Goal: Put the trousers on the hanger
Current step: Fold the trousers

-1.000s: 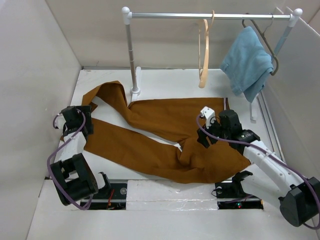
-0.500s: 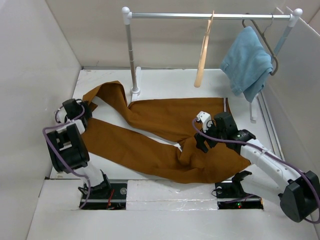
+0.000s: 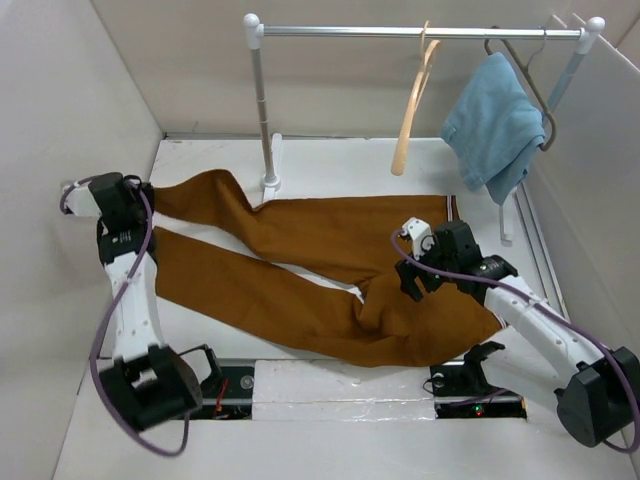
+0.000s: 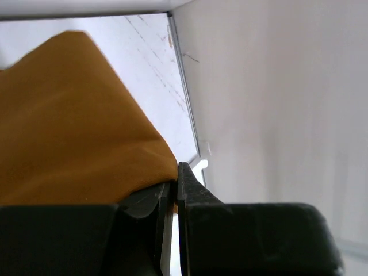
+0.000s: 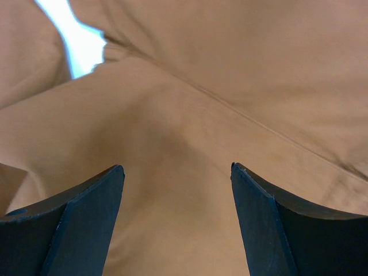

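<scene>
no text, label, brand, number or sign can be read in any of the views.

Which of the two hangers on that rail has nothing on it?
The pale wooden hanger, near the middle of the rail, hangs bare; the thin dark hanger at the right end carries a light blue cloth.

Plain off-white walls (image 3: 60,100) close in a white surface (image 3: 340,165) on three sides; a silver rail (image 3: 340,32) on two white posts (image 3: 261,110) spans the back, under even light
</scene>
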Tool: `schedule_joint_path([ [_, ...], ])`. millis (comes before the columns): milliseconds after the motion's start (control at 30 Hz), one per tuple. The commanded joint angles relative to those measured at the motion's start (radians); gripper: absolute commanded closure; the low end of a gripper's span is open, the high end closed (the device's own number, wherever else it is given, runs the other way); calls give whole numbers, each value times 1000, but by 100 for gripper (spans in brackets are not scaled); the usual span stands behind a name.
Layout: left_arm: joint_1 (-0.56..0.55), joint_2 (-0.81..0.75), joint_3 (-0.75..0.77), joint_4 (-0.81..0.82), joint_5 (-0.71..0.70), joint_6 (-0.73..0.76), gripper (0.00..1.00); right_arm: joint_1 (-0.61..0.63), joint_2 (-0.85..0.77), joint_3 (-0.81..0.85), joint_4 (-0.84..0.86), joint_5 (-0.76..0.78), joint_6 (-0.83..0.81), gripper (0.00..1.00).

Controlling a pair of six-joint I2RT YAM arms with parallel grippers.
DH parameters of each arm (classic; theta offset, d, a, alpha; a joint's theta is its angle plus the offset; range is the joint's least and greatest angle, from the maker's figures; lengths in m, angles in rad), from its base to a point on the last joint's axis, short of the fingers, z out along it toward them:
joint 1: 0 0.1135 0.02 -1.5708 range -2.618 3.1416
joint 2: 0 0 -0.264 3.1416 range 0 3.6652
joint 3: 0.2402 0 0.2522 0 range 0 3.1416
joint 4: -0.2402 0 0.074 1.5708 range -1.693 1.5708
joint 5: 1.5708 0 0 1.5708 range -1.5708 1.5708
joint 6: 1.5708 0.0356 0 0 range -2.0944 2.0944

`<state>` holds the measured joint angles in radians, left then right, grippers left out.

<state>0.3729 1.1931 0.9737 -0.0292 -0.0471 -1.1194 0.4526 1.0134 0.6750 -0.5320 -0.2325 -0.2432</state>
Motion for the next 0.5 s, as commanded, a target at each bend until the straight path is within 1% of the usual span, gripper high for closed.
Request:
schedule_joint_path([
  [0,-25,-136,104,-265,-59,133,100,-52,-30,87,-62,18,-37,20],
  [67,-25,-179,164,-371,-53,196,100,-95,-56,118,-89,-11,-54,20],
  [100,-25,-181,237,-400,-54,222,100,-95,-58,129,-101,5,-56,20],
  [167,-25,-149,314,-489,-62,277,100,-95,-47,156,-106,30,-59,20],
  [200,-25,-129,369,-506,-57,289,100,-95,-41,162,-103,48,-57,20],
  [267,-25,-31,398,-479,-59,317,100,-117,-23,184,-82,65,-56,19],
  [300,1,14,428,-466,-31,322,100,-136,-13,195,-76,56,-57,19],
  [333,15,139,445,-451,7,326,100,-147,-1,205,-75,49,-56,19],
  [367,15,211,474,-436,16,322,100,-163,22,218,-80,33,-54,19],
  [400,15,440,599,-458,-11,338,100,-228,33,222,-68,-11,-42,19],
  [433,15,442,600,-459,-11,339,100,-229,33,222,-68,-11,-33,19],
  [467,6,526,664,-516,-10,343,100,-251,33,219,-54,-25,-25,20],
])
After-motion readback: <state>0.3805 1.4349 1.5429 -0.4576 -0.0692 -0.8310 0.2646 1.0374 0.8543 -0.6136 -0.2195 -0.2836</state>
